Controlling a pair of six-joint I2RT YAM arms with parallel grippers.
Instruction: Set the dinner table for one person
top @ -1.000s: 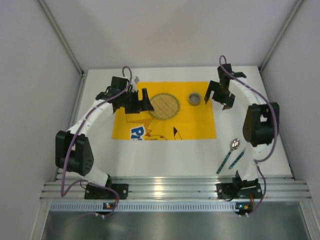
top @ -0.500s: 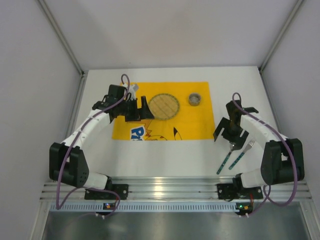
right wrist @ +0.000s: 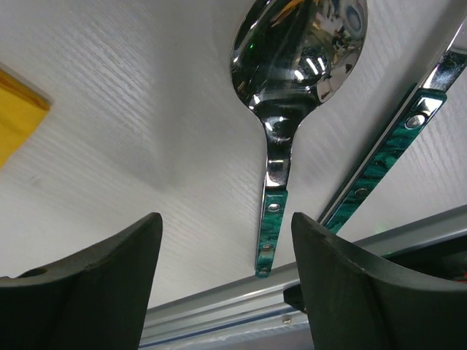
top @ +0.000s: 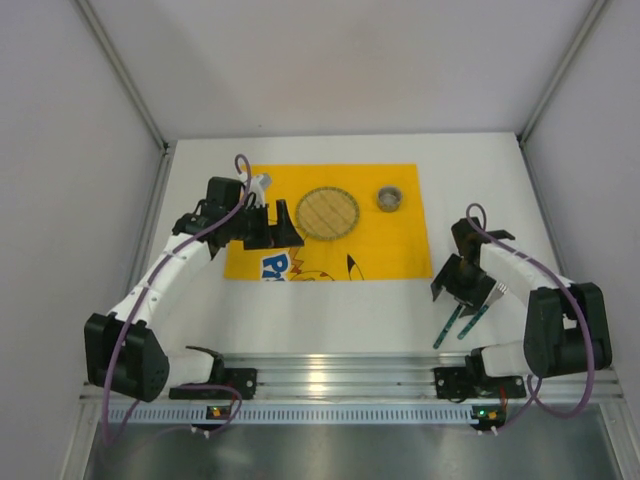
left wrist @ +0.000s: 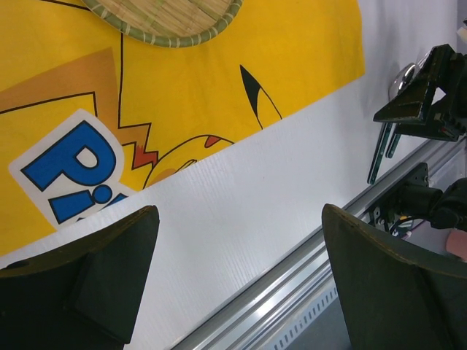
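Fork [right wrist: 387, 146] just beside spoon [right wrist: 299, 51]; rail [right wrist: 211, 312] near.

Top cam: high behind bases, looking down on whole desk [top: 330, 310]. Right wrist: close over spoon [right wrist: 299, 44]. Left wrist sees it too, farther.

Lab cell: white panels [top: 340, 60], aluminium rail [top: 350, 378]
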